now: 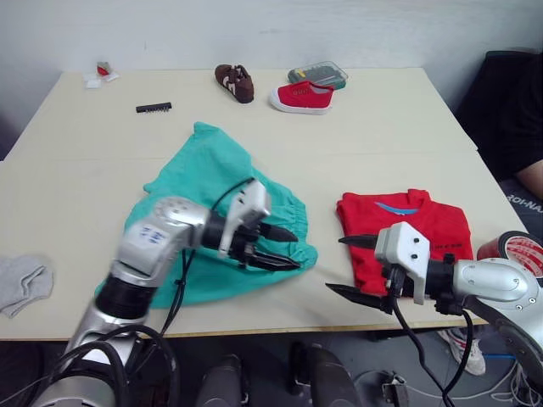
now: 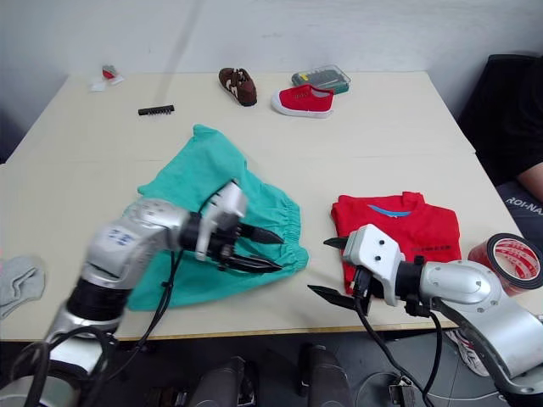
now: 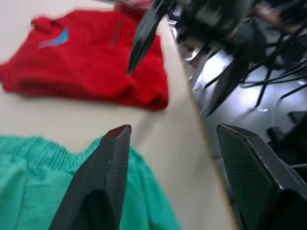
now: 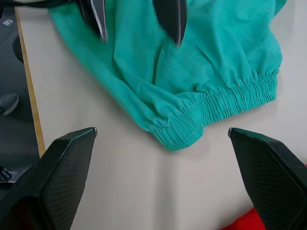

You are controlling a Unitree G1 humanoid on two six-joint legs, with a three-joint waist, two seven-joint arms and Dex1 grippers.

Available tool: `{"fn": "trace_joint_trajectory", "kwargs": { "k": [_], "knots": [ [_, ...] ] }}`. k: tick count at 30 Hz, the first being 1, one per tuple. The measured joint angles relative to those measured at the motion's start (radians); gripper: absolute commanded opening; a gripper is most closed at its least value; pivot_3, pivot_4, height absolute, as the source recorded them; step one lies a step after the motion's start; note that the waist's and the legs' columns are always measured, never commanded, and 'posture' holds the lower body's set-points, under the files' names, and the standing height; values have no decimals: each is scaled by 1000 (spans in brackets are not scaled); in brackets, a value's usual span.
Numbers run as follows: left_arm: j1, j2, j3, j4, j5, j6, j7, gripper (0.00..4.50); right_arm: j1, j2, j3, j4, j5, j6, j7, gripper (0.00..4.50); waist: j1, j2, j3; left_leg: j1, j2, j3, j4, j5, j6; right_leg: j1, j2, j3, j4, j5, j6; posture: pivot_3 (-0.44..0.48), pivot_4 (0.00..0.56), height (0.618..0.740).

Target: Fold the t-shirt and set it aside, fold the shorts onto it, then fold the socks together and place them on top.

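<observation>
Open left gripper point(image 1: 283, 248) over shorts point(image 1: 204, 178)

A pale beige table point(image 1: 390, 127) carries teal-green fabric shorts point(image 1: 204, 182) left of centre, with the left hand point(image 1: 284, 250) over their gathered waist, fingers spread. At lower right a folded bright red t-shirt point(image 1: 407, 233) lies, the right hand point(image 1: 352, 267) open at its near left edge. A grey sock point(image 1: 21, 284) sits at the far left. Near the top are a brown shoe point(image 1: 235, 82), a red canvas shoe point(image 1: 303, 97) and a small black strip point(image 1: 153, 108).
</observation>
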Motion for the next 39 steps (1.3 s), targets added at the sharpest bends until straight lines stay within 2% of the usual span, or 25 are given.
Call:
{"fn": "trace_joint_trajectory", "kwargs": {
  "k": [3,6,9,14,17,20,21,22,25,31,37,39],
  "knots": [
    [123,241,63,-15,11,-75,-98,2782,-2,-15,93,20,-134,-123,35,4500,-16,2,-1,3,0,2,-1,-1,-3,0,1,1,2,-3,-1,0,150,740],
    [372,445,96,44,161,-345,-153,2782,-22,-14,188,119,-274,-276,78,4500,-17,2,0,3,1,2,-2,-2,-5,-2,1,1,3,-5,-3,0,150,740],
    [600,529,193,105,272,-559,-155,2782,-89,44,262,218,-361,-391,103,4500,-14,1,0,0,1,2,-1,-3,-4,-5,0,0,3,-5,-3,0,150,740],
    [824,520,393,74,311,-685,-110,2782,-200,175,353,369,-468,-548,110,4500,-3,1,0,-2,1,0,-1,-6,-2,-5,-2,-1,2,-5,-3,0,150,740],
    [912,498,456,62,338,-738,-78,2782,-238,243,378,455,-499,-583,108,4500,-11,1,0,-2,1,1,-1,-6,-2,-5,-2,-1,2,-5,-3,0,150,740],
    [949,495,470,90,411,-842,-29,2821,-267,283,386,506,-513,-603,111,3871,-13,1,0,-1,1,1,-1,-6,-2,-5,-1,-1,3,-5,-4,0,150,740],
    [948,491,471,113,425,-876,-13,2821,-270,291,387,514,-517,-607,113,3545,-12,2,0,-1,1,1,-1,-6,-2,-5,-1,-1,3,-5,-4,0,150,740],
    [948,487,472,126,430,-909,-2,2641,-269,294,389,518,-519,-612,119,3174,-12,2,-1,-1,1,1,-2,-6,-2,-5,-2,-1,3,-5,-4,0,150,740],
    [936,485,467,181,437,-978,20,1963,-269,299,389,520,-519,-621,128,2151,-11,3,-1,0,1,1,-2,-6,-2,-5,-2,-1,4,-5,-4,0,150,740],
    [879,485,428,277,440,-1038,44,51,-268,299,372,526,-516,-612,129,4,-11,8,-2,1,2,1,-2,-8,2,-5,-2,-1,6,-6,-5,0,150,740],
    [770,488,364,335,426,-1012,20,8,-263,299,318,503,-460,-530,128,0,-7,10,-2,1,2,1,-2,-7,2,-4,-2,-1,7,-5,-5,0,150,740],
    [731,488,345,338,393,-952,-7,8,-261,293,302,497,-441,-507,137,0,-7,10,-2,0,2,1,-2,-7,2,-5,-2,-2,7,-5,-5,0,150,740]
  ]
}}
